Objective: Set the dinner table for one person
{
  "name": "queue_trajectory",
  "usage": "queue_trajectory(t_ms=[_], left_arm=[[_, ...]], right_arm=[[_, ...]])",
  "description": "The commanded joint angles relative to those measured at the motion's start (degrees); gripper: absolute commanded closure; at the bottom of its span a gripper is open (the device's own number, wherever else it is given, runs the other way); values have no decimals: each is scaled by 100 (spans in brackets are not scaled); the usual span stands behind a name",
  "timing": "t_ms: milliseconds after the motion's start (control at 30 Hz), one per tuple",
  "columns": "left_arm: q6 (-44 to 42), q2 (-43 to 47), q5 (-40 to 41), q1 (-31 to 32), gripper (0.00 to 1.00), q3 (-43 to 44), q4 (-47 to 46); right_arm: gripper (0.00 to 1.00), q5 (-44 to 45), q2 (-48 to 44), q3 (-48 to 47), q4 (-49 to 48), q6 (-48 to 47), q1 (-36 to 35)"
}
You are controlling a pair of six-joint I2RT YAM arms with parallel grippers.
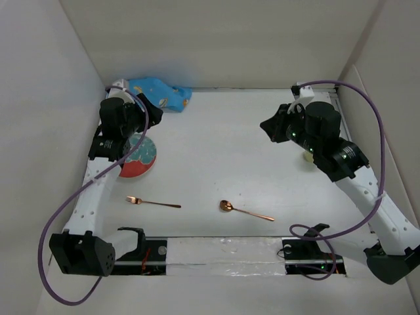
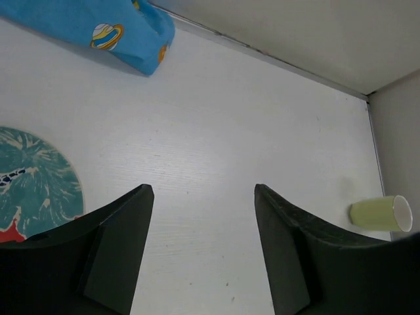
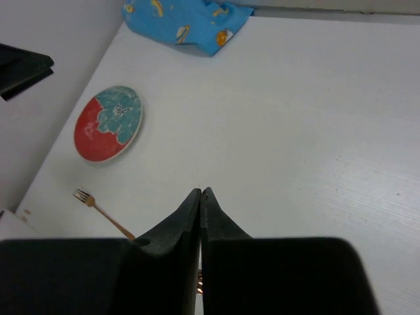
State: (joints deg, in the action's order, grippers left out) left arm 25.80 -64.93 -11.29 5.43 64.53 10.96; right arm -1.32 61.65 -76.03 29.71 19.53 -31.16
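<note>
Setting not begun. The bench (image 1: 223, 151) lies under both arms. The mat (image 1: 161, 94) is crumpled in its far left corner. The plate (image 1: 146, 159) sits by the left edge. Fork (image 1: 152, 202) and spoon (image 1: 244, 210) lie loose near the front, and the cup (image 2: 380, 213) stands upright at the right. Left tool (image 2: 203, 197) is spread wide and empty; right tool (image 3: 201, 197) is pressed closed on nothing.

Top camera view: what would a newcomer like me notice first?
The crumpled blue placemat in the far-left corner of the white dinner table stands out, with a red-and-teal plate just nearer along the left side. A copper fork and spoon lie apart near the front edge, and a pale green cup stands upright by the right wall.
</note>
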Motion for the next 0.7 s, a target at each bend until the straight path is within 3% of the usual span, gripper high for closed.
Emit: queue_trajectory(t_ms=[0, 67, 100, 200, 367, 400, 500, 600, 667], left_arm=[[83, -115, 197, -252, 43, 533, -191], [135, -335, 635, -253, 52, 805, -60], [118, -624, 802, -253, 68, 954, -7], [66, -1378, 1444, -253, 100, 1613, 301], [48, -2813, 1884, -533, 100, 3081, 950], [74, -3241, 1902, -534, 83, 3292, 1030], [170, -3972, 1973, -789, 53, 3785, 1110], [267, -4709, 1657, -903, 42, 4145, 1136], [232, -5081, 1481, -851, 40, 4611, 1224]], right_arm=[[100, -192, -65, -8, -203, 7, 214], [100, -263, 22, -35, -177, -37, 294], [100, -307, 49, -26, -159, -37, 355], [100, -333, 119, 26, -176, -54, 408], [100, -526, 163, 237, -299, -11, 470], [100, -553, 216, 246, -308, -19, 522], [100, -519, 295, 238, -326, -54, 523], [100, -474, 392, 211, -343, -63, 584], [85, -544, 532, 194, -396, -81, 584]])
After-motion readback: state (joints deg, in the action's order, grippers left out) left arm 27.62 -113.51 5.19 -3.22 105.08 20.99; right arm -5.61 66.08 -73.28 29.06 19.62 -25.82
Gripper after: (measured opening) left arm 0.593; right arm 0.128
